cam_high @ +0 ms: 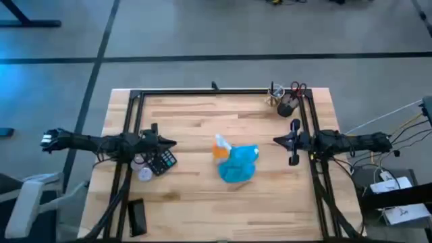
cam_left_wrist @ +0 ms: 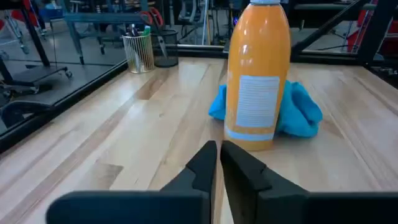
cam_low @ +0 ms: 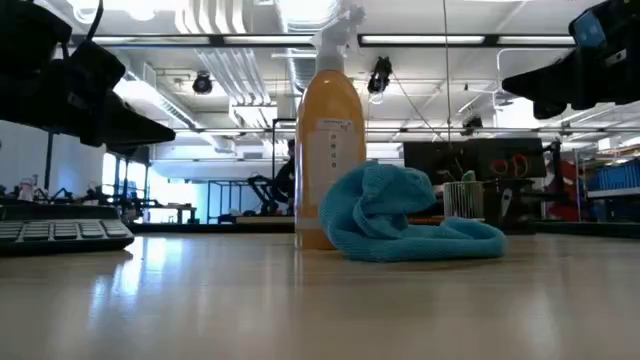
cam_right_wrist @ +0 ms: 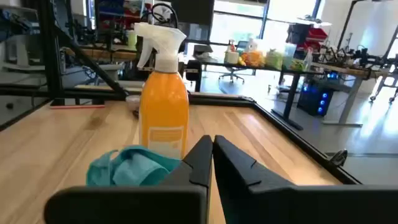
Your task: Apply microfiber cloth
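The turquoise microfiber cloth [cam_high: 239, 165] lies crumpled in a heap on the wooden table's middle, right beside the upright orange spray bottle [cam_high: 221, 147], and also shows in the low view [cam_low: 410, 228]. My left gripper [cam_high: 174, 142] hovers shut above the table to the left of the bottle [cam_left_wrist: 257, 74]. My right gripper [cam_high: 275, 141] hovers shut to the right of the cloth [cam_right_wrist: 129, 168]. Neither touches anything.
A calculator [cam_high: 160, 162] and a small white round object [cam_high: 145, 174] lie under the left arm. A black phone [cam_high: 137, 217] lies near the front left. A wire cup with pens and a black cup with scissors stand at the far right. A black frame [cam_high: 216, 92] runs around the table.
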